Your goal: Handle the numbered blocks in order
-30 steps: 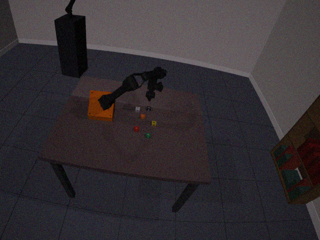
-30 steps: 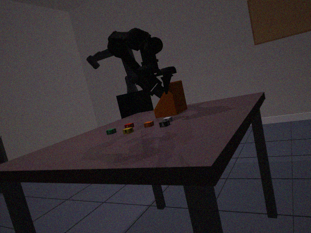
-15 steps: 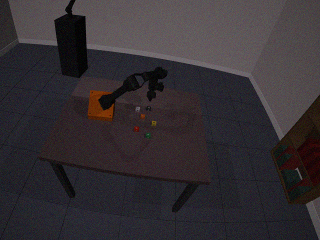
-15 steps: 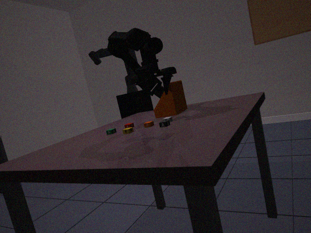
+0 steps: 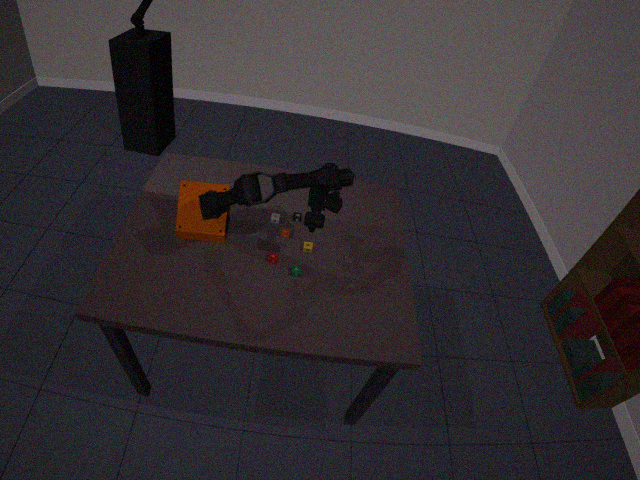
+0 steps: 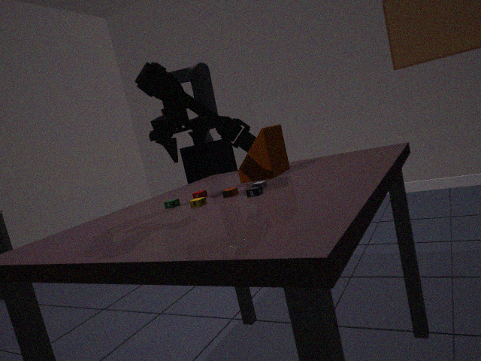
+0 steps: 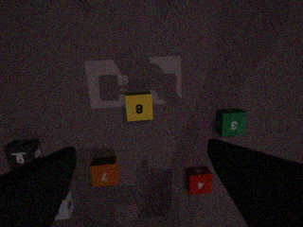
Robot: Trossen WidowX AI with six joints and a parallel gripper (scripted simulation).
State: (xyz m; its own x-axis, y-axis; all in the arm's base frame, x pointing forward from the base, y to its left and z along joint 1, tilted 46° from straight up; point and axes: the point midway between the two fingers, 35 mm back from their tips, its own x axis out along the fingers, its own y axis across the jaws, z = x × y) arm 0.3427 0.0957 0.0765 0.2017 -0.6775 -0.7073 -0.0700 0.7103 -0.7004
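Observation:
My gripper [image 5: 323, 219] [image 7: 143, 149] is open and empty, above the blocks. In the wrist view the digits are upside down. The yellow block [image 5: 308, 247] [image 6: 198, 202] [image 7: 138, 108] shows 8, beyond the fingertips. The green block [image 5: 296, 271] [image 6: 171, 203] [image 7: 231, 123] shows 3, at right. The red block [image 5: 272, 257] [image 6: 199, 193] [image 7: 200, 182] shows 4, near the right finger. The orange block [image 5: 285, 233] [image 6: 230, 192] [image 7: 104, 173] shows 7. The black block [image 5: 297, 217] [image 6: 254, 192] [image 7: 21, 156] shows a barred digit, apparently 6. The white block [image 5: 275, 218] [image 6: 259, 183] [image 7: 65, 208] is partly hidden by the left finger.
An orange wedge-shaped box [image 5: 201, 224] [image 6: 276, 151] stands on the table [image 5: 248, 320] [image 6: 233, 233] under the arm's base. The blocks stand apart from one another. A black pedestal [image 5: 144, 87] and a shelf [image 5: 594, 310] stand off the table.

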